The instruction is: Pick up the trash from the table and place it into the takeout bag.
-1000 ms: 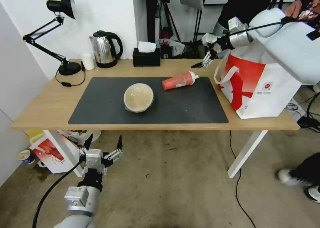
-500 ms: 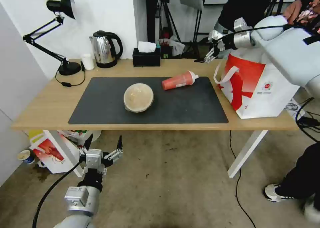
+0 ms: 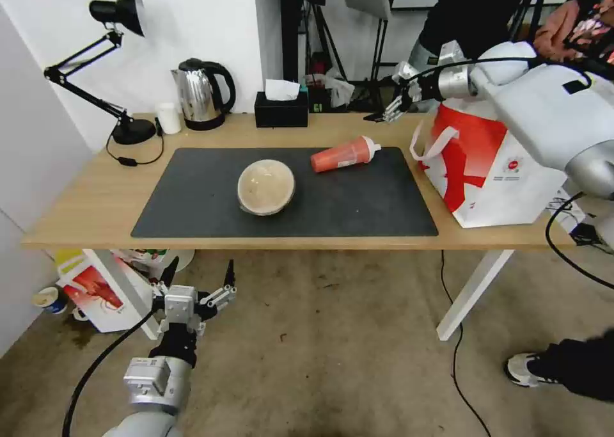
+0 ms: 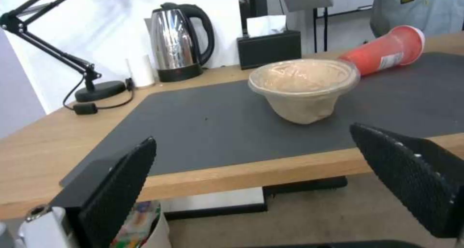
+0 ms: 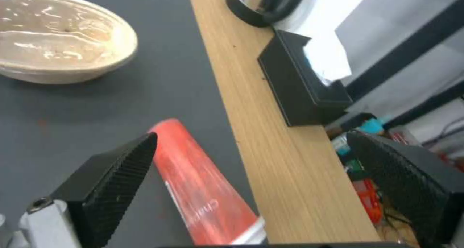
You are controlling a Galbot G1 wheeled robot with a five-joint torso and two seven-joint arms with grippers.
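Observation:
A tan domed bowl (image 3: 266, 187) (image 4: 303, 88) (image 5: 58, 56) sits mid-mat on the light-wood table (image 3: 83, 200). A red drink cup with a white lid (image 3: 345, 155) (image 4: 384, 50) (image 5: 198, 190) lies on its side at the mat's far right. The white takeout bag with red panels (image 3: 499, 168) stands at the table's right end. My right gripper (image 3: 391, 109) hangs open above the table's far edge, just left of the bag and beyond the cup, with nothing in it. My left gripper (image 3: 199, 277) is open in front of the table's front edge, over the floor.
A black desk lamp (image 3: 125, 130), a small white cup (image 3: 169, 118), a steel kettle (image 3: 203, 95) and a black tissue box (image 3: 281, 107) line the table's back edge. A smaller red-and-white bag (image 3: 96, 290) stands on the floor under the table's left end. A person's shoe (image 3: 531, 370) is at the lower right.
My right gripper has moved from beside the bag's handle toward the table's far edge and shifted slightly. The left arm is still. The person's feet moved at the right.

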